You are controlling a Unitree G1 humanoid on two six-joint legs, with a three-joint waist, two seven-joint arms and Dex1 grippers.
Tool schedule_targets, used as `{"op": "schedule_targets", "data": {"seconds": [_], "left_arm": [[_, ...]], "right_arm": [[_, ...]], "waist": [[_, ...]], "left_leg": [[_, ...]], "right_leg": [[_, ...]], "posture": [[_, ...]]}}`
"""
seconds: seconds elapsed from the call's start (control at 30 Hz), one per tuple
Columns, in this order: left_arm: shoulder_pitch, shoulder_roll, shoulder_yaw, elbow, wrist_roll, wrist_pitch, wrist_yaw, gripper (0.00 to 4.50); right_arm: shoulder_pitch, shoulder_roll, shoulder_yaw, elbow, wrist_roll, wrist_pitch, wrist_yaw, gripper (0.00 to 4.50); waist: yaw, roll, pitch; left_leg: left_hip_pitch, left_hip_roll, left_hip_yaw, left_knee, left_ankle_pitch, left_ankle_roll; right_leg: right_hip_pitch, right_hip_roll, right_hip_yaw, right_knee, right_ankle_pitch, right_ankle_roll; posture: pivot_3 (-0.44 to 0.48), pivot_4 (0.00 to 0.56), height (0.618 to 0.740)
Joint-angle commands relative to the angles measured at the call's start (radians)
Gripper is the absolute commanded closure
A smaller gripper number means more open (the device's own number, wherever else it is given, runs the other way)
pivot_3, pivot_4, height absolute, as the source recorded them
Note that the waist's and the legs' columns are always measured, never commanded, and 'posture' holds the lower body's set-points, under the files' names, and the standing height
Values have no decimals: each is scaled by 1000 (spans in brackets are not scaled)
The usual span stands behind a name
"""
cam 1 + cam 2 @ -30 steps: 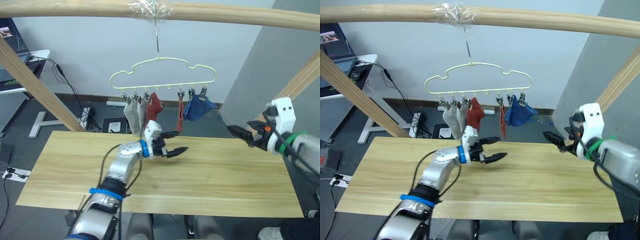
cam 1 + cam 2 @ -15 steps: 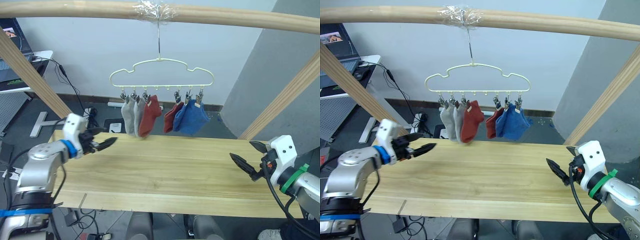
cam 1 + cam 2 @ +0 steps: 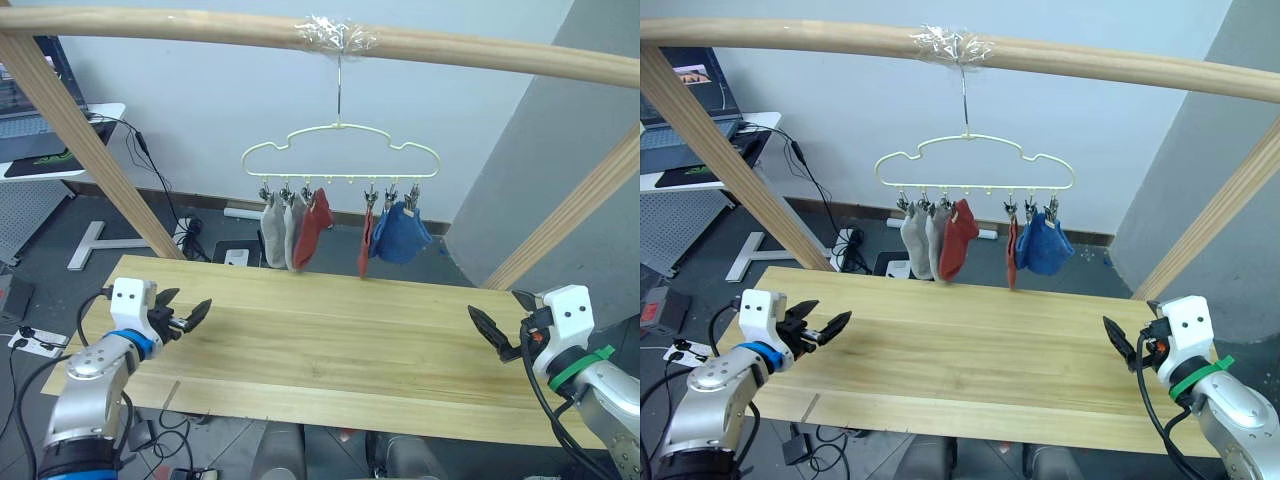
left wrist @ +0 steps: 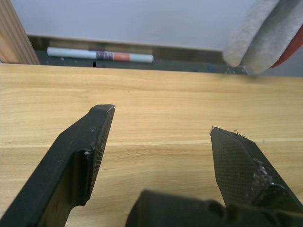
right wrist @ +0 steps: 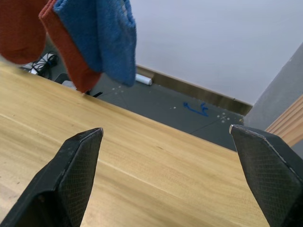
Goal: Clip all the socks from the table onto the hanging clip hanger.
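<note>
light yellowish plank table [image 3: 340, 350]: bare edge to edge
pale yellow-green wire clip hanger [image 3: 340, 155]: grey, rust-red, blue socks [image 3: 300, 228] clipped, above far edge
left gripper [image 3: 185, 317]: released, near left edge
right gripper [image 3: 500, 325]: released, near right edge

lab: pole frame [image 3: 300, 30], floor cables [image 3: 165, 215], laptop desk [image 3: 60, 120]

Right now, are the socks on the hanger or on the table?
On the hanger: the socks dangle from the clip hanger, above the table.

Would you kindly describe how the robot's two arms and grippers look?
Both arms are silver-grey metal with white blocks at the wrists and loose black cables. The left gripper sits past a blue wrist band; the right gripper has a green one. Each has two tapered black fingers with a fine woven texture.
</note>
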Motion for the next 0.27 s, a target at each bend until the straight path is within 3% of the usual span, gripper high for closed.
{"op": "schedule_targets", "data": {"seconds": [0.03, 0.27], "left_arm": [[14, -12, 17, -72, 11, -22, 44, 795], [27, -25, 4, -119, 11, 7, 74, 795]], "right_arm": [[-15, 25, 8, 3, -60, -11, -36, 0], [-68, 107, 54, 37, -115, -1, -68, 0]], "waist": [[3, -1, -3], [3, 0, -15]], "left_leg": [[4, 0, 1, 0, 0, 0], [10, 0, 3, -1, 1, 2]], "right_leg": [[3, 0, 1, 0, 0, 0], [7, 0, 4, 0, -1, 2]], "posture": [[234, 125, 740], [255, 117, 740]]}}
